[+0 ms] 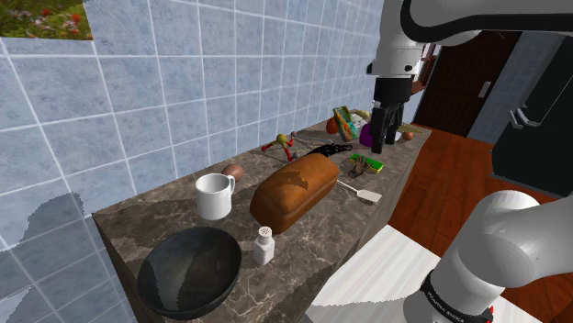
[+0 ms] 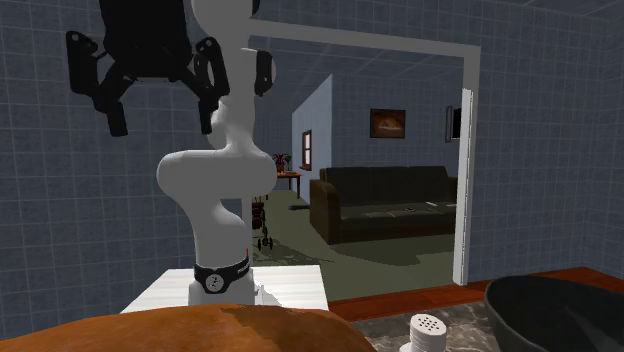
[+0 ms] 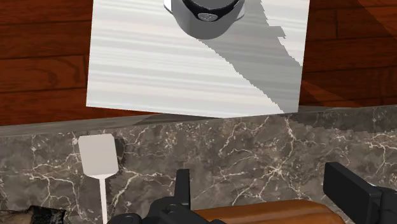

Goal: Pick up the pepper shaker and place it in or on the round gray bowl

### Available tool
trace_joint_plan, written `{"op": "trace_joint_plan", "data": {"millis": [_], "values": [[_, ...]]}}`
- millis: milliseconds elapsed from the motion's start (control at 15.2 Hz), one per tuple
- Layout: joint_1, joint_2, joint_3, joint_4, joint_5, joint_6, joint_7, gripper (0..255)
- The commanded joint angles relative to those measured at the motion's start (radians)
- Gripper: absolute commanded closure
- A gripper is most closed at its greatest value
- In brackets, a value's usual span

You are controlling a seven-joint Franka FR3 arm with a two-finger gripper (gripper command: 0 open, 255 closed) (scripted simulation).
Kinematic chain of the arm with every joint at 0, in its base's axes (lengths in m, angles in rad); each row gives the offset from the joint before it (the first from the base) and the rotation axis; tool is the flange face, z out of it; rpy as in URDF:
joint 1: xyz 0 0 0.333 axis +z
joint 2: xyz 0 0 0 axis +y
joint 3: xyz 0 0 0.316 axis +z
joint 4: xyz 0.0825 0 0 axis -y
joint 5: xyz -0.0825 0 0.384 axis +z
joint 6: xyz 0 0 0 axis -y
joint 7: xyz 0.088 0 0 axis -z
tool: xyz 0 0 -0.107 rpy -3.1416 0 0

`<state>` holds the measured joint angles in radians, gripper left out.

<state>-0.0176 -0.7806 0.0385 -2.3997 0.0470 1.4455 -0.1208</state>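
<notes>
The pepper shaker (image 1: 264, 245) is a small white cylinder with a holed top, standing upright on the dark marble counter (image 1: 312, 248). It sits beside the round dark gray bowl (image 1: 188, 271), on the bowl's right in the shoulder view. The second exterior view has the shaker (image 2: 428, 332) low in front and the bowl (image 2: 560, 310) at its right. My black gripper (image 1: 384, 139) hangs high over the counter's far half, well away from both. Its fingers stand apart with nothing between them (image 2: 162, 112). In the wrist view the gripper (image 3: 267, 191) is above one end of a brown bread loaf (image 3: 267, 214).
A bread loaf (image 1: 294, 190) lies mid-counter between gripper and shaker, with a white mug (image 1: 214, 195) beside it. A white spatula (image 1: 360, 192) lies near the counter's edge. Several small items crowd the far end (image 1: 353, 124). The tiled wall (image 1: 165, 101) runs along the back.
</notes>
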Motion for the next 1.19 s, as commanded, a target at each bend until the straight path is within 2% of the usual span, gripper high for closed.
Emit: {"op": "trace_joint_plan", "data": {"millis": [0,660,1122], "values": [[0.000,0.000,0.000,0.000,0.000,0.000,0.000,0],[0.071,0.201,0.195,-0.022,0.117,0.220,0.175,0],[0.102,0.413,0.325,0.037,0.143,0.372,0.301,0]]}}
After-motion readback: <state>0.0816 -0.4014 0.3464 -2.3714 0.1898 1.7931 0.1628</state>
